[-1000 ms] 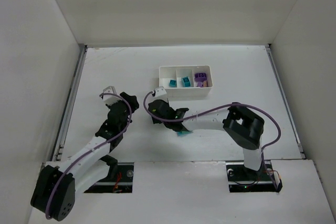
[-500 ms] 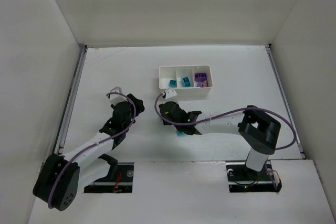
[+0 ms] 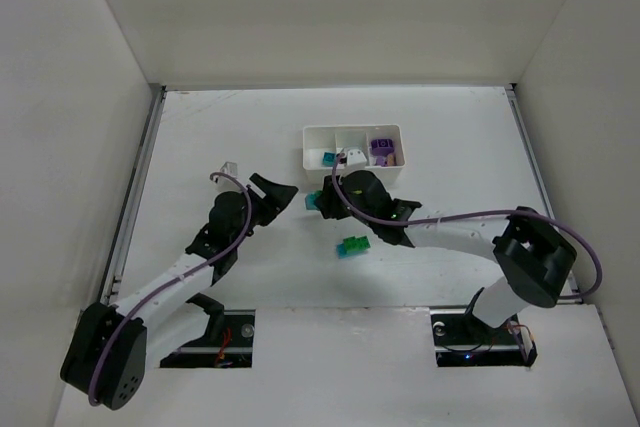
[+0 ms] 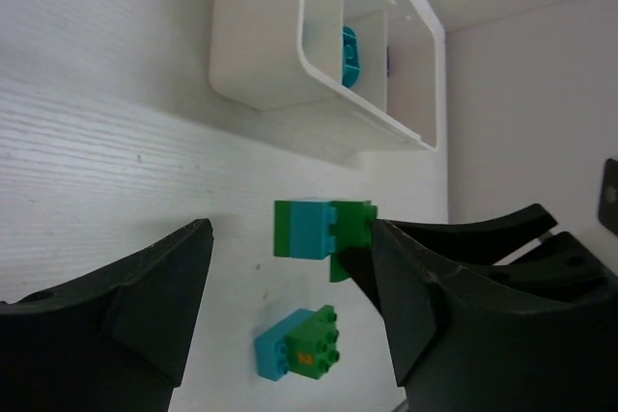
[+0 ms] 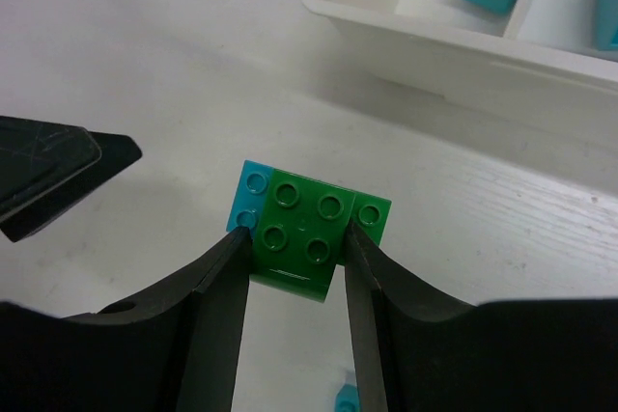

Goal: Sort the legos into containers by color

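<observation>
My right gripper [image 5: 294, 233] is shut on a green and teal-blue lego clump [image 5: 311, 224] and holds it above the table; the clump also shows in the top view [image 3: 313, 203]. My left gripper [image 4: 290, 234] is open, its jaws spread wide just short of that held clump [image 4: 311, 229], apart from it. A second green and teal clump [image 3: 351, 246] lies on the table just nearer [image 4: 297, 343]. The white tray [image 3: 352, 176] stands behind, with a teal brick [image 3: 328, 158] in its left compartment and purple bricks [image 3: 382, 149] in its right one.
The right arm's wrist covers part of the tray's middle compartment in the top view. White walls enclose the table on three sides. A fingertip of the left gripper [image 5: 58, 176] shows at the left of the right wrist view.
The right gripper has risen and moved toward the tray with one clump, leaving the other on the table. The left gripper has moved right toward it, jaws now spread.
</observation>
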You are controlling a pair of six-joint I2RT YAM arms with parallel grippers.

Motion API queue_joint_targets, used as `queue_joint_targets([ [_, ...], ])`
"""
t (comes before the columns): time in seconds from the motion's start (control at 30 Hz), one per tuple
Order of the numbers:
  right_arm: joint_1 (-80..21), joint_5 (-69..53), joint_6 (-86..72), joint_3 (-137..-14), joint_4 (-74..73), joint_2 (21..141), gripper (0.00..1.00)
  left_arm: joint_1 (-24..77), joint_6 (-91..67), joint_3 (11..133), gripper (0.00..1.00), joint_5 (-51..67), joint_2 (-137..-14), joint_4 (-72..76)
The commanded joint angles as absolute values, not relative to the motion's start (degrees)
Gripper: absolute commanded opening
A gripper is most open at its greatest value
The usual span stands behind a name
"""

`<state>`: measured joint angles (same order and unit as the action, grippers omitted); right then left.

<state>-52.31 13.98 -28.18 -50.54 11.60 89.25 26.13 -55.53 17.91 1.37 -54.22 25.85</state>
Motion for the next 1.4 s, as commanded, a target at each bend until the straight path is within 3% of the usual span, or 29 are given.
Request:
queue_joint_targets([
  [0.0, -52.16, 9.58, -29.71, -50.19, 17.31, 87.10, 0.29, 26.32, -62.31, 17.58, 0.64, 6.15, -53.43, 31.37],
  [0.47, -51.90, 6.42, -31.64, -49.22, 18.90, 85.70, 0.29, 29.75, -62.05, 17.67, 0.56, 4.75, -59.59, 33.57],
  [0.97, -51.81, 5.54, -32.17, -49.31, 19.07, 85.87, 0.30, 30.63, -62.67, 17.05, 0.20, 3.96, -63.02, 37.27],
  [1.37, -47.86, 2.55, -33.40, -47.55, 19.16, 81.83, 0.30, 29.14, -60.12, 14.50, 0.15, 2.90, -60.21, 36.65],
])
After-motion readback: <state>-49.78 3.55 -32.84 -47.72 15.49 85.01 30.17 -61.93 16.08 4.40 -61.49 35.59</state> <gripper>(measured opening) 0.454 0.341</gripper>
